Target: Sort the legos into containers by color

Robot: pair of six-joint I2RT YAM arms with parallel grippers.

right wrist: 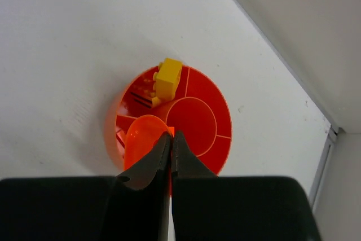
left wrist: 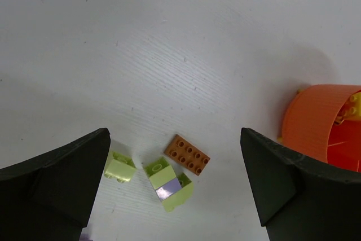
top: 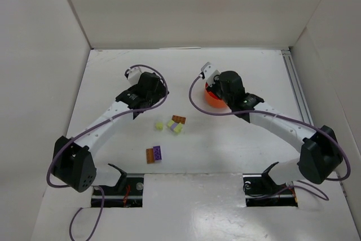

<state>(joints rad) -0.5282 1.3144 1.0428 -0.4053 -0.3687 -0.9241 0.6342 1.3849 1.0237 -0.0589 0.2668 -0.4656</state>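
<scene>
Right gripper [right wrist: 171, 135] pinched shut, nothing in it, at 6 o'clock on the dish [right wrist: 221, 139]; yellow brick [right wrist: 168, 77] inside at 11. Retract low and you'll tip it. Left gripper [left wrist: 174, 135] spread wide over clustered legos [left wrist: 166, 184]: you could grab two.

From above, the right arm [top: 265, 118] hides most of the orange dish [top: 212, 100]. The left wrist view crops that dish at right, a purple brick [left wrist: 86, 235] at bottom. An orange shape [right wrist: 144, 136] by the right tool [right wrist: 171, 135] is clearly rounded.
</scene>
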